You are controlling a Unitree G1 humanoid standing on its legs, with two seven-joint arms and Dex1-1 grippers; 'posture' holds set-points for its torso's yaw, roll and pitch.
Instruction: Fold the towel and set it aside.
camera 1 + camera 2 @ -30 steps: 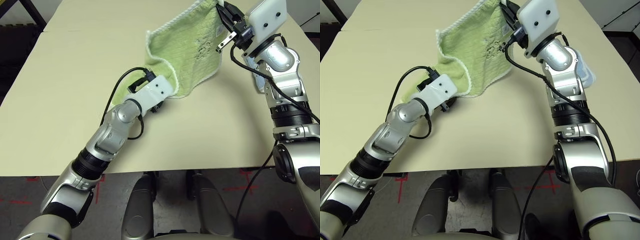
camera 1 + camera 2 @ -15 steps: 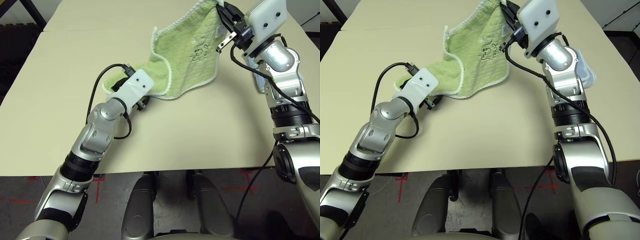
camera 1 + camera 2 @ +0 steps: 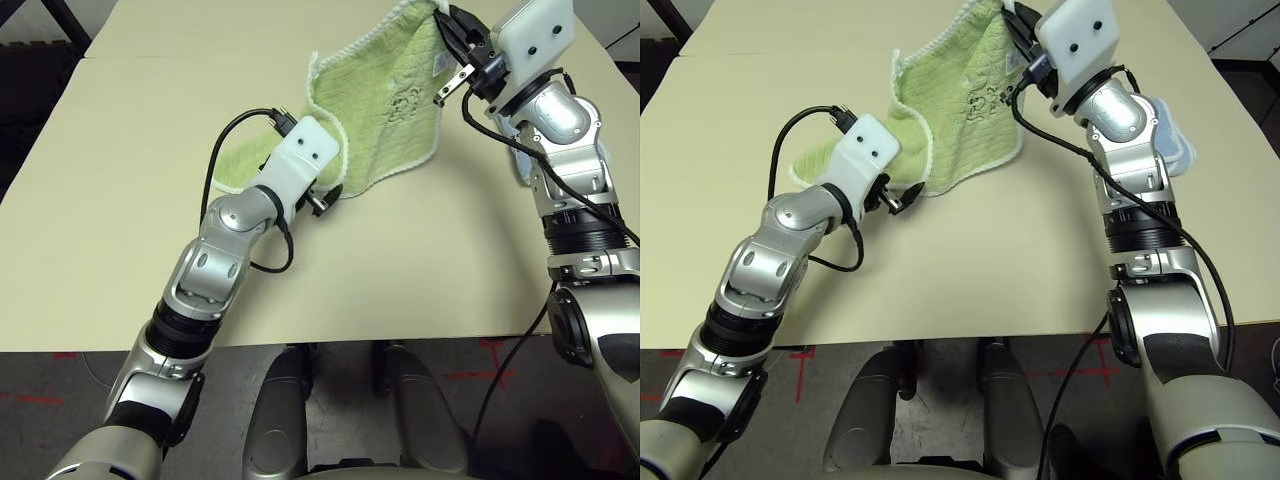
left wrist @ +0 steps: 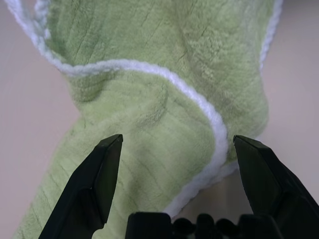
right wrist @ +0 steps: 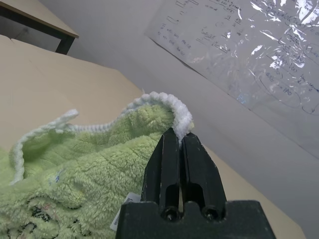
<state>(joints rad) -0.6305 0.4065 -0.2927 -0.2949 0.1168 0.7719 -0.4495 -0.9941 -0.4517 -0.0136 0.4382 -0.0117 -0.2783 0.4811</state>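
Green terry towel with white stitched edging [image 3: 385, 95] hangs pinched by its top edge in the right claw [image 5: 178, 142]; its dark embroidered mark [image 3: 403, 100] is unreadable. Left claw [image 4: 172, 149] hovers spread over its lower fold, above the beige tabletop [image 3: 400, 260].

Nothing here can be read with certainty. The towel [image 3: 390, 100] bears a small dark embroidered mark [image 3: 405, 101], too small to make out as letters. Behind the counter, a shiny sheet on the wall [image 5: 259, 55] carries lines of handwritten-looking notes, but glare and distance leave them illegible.
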